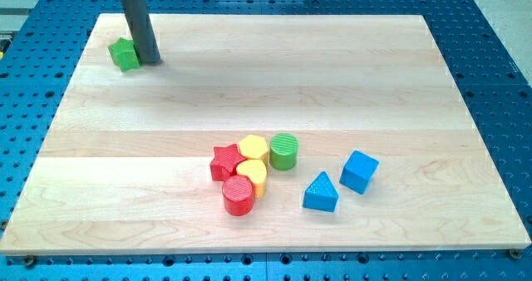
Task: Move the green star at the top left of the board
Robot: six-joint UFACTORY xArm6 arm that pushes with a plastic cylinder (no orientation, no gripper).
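In the camera view my tip (150, 61) stood on the wooden board (249, 81) near its top-left corner, touching the right side of the green star (124, 55); being a bare rod, it had nothing to open or clamp. Well away toward the view's bottom right of my tip sat a tight cluster: red star (224, 162), yellow hexagon (253, 148), yellow heart (253, 175), red cylinder (238, 196) and green cylinder (283, 151); further right lay the blue triangle (321, 192) and blue cube (358, 171).

Dark rod near-upright at view's top left; my tip (151, 61) on board.
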